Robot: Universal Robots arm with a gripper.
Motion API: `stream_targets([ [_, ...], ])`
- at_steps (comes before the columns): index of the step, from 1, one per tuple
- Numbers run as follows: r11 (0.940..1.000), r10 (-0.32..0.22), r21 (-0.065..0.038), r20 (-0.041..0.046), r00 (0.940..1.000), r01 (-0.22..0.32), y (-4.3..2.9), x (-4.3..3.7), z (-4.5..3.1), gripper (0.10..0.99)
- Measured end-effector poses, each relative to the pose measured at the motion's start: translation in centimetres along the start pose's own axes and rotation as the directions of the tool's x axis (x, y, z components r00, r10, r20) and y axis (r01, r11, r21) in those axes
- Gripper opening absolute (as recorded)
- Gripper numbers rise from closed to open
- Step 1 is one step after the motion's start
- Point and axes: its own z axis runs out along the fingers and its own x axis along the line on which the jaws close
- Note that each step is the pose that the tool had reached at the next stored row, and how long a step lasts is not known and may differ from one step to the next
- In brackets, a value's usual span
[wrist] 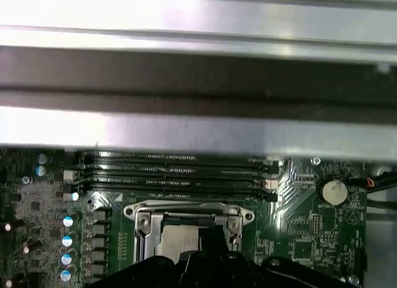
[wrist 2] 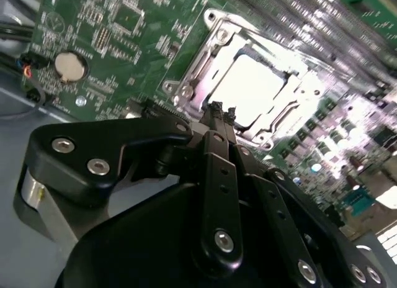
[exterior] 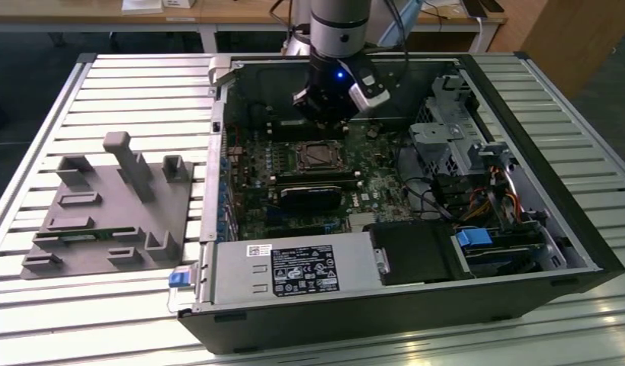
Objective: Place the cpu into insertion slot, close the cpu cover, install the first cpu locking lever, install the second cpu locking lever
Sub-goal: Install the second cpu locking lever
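The open computer case (exterior: 556,229) lies on its side on the slatted worktop (exterior: 139,84), holding the green motherboard (exterior: 251,206). On the board sits the insertion slot (exterior: 321,155), with the cpu (wrist 2: 251,89) seated inside it, its bright metal top showing through the window of the cpu cover (wrist 2: 208,52), which lies flat around it. The gripper (wrist 2: 216,111) hangs just over the slot's edge, its fingers (wrist 2: 218,170) pressed together, holding nothing. A grey fixture block (exterior: 114,206) stands on the worktop at the exterior view's left, well apart from the case.
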Motion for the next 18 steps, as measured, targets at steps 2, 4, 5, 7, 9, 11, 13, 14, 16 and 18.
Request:
stream_targets([
  [2, 1.0000, 0.000, 0.000, 0.0001, 1.0000, 0.000, -0.64, 0.04, -0.01, 0.106],
  [4, 1.0000, 0.000, 0.000, 0.0001, 1.0000, 0.000, -1.16, 0.06, -0.03, 0.106],
  [5, 1.0000, 0.000, 0.000, 0.0001, 1.0000, 0.000, -1.43, 0.06, -0.03, 0.106],
  [7, 1.0000, 0.000, 0.000, 0.0001, 1.0000, 0.000, -2.01, 0.07, -0.05, 0.106],
  [9, 1.0000, 0.000, -0.001, 0.0001, 1.0000, 0.000, -2.59, 0.09, -0.06, 0.106],
  [11, 1.0000, 0.000, -0.001, 0.0001, 1.0000, 0.000, -3.04, 0.10, -0.07, 0.106],
  [13, 1.0000, 0.000, -0.001, 0.0002, 1.0000, 0.000, -3.40, 0.11, -0.07, 0.106],
  [14, 1.0000, 0.000, -0.001, 0.0000, 1.0000, 0.000, -3.56, 0.11, -0.08, 0.106],
  [16, 1.0000, 0.000, -0.002, 0.0001, 1.0000, 0.000, -3.94, 0.13, -0.09, 0.106],
  [18, 1.0000, 0.000, -0.002, 0.0002, 1.0000, 0.000, -4.32, 0.13, -0.10, 0.106],
])
